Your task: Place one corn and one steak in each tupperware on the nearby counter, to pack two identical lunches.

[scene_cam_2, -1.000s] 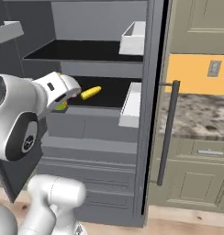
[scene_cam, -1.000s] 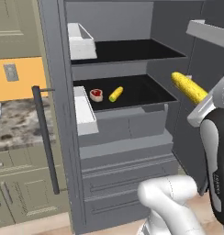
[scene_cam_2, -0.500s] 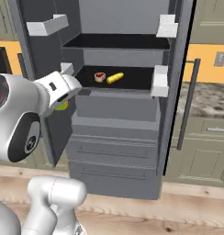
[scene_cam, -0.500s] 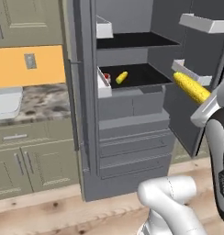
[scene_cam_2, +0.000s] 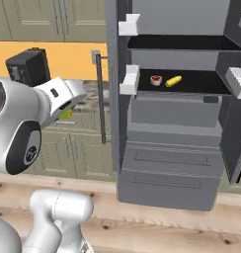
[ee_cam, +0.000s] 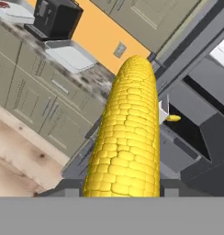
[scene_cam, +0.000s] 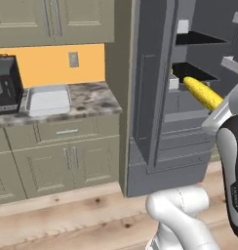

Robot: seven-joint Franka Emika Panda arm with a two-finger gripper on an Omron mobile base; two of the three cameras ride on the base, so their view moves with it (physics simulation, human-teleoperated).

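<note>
Pincer: closed on one yellow corn cob, held aloft in front of the open fridge, cob projecting past the wrist. Table: mottled stone, left of the fridge, carrying one pale tupperware tray beside the black coffee machine; a second tray lies beyond the machine. Fridge shelf: one steak and a second corn, side by side.

The counter bears a tupperware beside a black coffee machine.
</note>
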